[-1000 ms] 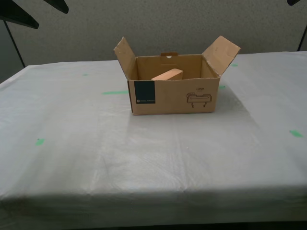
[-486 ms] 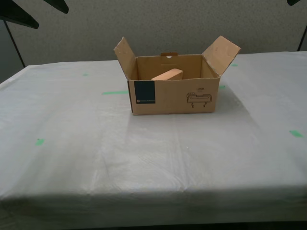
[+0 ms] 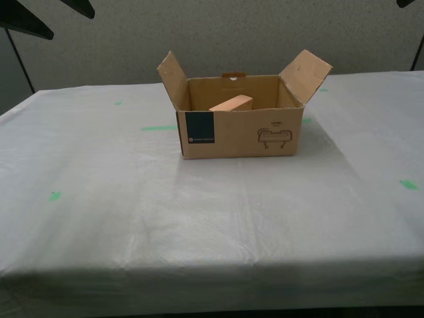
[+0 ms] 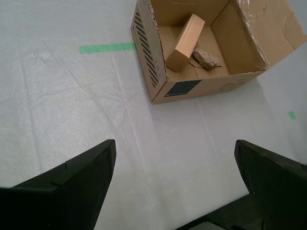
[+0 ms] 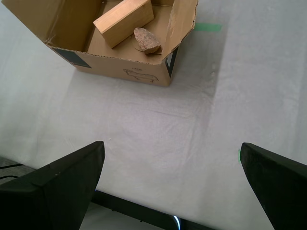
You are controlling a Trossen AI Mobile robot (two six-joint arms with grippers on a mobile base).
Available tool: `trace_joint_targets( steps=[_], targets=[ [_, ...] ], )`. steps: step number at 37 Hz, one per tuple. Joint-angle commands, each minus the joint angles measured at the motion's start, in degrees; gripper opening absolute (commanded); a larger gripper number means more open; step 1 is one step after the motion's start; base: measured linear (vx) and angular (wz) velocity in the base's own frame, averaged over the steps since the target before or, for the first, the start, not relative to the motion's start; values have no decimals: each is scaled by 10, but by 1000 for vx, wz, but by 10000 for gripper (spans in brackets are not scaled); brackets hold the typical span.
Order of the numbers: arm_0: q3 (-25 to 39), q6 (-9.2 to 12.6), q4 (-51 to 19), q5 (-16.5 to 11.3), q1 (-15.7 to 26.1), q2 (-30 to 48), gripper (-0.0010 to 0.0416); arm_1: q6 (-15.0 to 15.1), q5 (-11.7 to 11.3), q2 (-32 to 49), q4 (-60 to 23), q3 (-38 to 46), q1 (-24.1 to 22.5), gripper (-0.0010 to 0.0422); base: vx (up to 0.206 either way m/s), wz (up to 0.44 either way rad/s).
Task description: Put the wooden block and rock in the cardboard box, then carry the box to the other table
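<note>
the surface (image 3: pixel 99 218) with green tape marks carries the box (image 3: pixel 238 136); inside it the wooden block (image 4: pixel 185 42) leans beside the rock (image 4: pixel 206 58). my first pincer (image 5: pixel 172 184) and second pincer (image 4: pixel 175 179) hang spread open, empty. nothing looks left but staying clear.

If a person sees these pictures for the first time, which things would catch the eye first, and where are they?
The open cardboard box stands out first, sitting alone in the middle of the table covered with a pale wrinkled sheet. Inside it the wooden block leans tilted, and the rock lies beside it on the box floor. Bright green tape marks dot the sheet around the box.
</note>
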Motion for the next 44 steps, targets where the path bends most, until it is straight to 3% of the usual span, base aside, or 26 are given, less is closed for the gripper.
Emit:
trace_joint_targets(
  steps=[1, 44],
  targets=[
    [0, 0, 0, -1, 0, 0, 393, 1, 2, 0, 0, 1, 0, 336, 0, 0],
    [0, 0, 0, -1, 0, 0, 393, 1, 2, 0, 0, 1, 0, 336, 0, 0]
  ],
)
